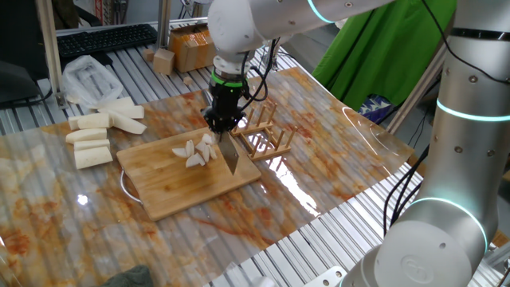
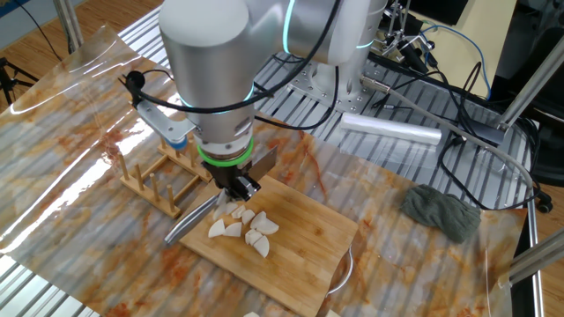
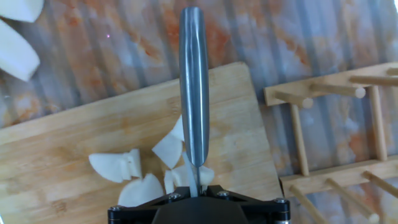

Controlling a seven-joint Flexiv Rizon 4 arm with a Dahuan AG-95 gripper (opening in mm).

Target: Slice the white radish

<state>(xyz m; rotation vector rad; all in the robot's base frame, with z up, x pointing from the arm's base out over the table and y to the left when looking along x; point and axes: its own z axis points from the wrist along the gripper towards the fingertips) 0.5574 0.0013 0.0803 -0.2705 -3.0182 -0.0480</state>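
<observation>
The white radish lies as a few thin pale slices (image 1: 196, 151) on the wooden cutting board (image 1: 171, 185); they also show in the other fixed view (image 2: 244, 230) and the hand view (image 3: 140, 175). My gripper (image 1: 222, 122) is shut on a steel knife (image 3: 194, 87), holding it by the blade end. The knife (image 1: 232, 155) hangs just right of the slices, over the board's right side. In the other fixed view the gripper (image 2: 236, 187) stands above the slices and the knife (image 2: 196, 219) slants down to the left.
A wooden rack (image 1: 267, 131) stands right of the board. Longer white radish sticks (image 1: 96, 135) lie at the back left beside a plastic bag (image 1: 88, 78). Cardboard boxes (image 1: 190, 46) sit at the back. A grey cloth (image 2: 445, 211) lies apart.
</observation>
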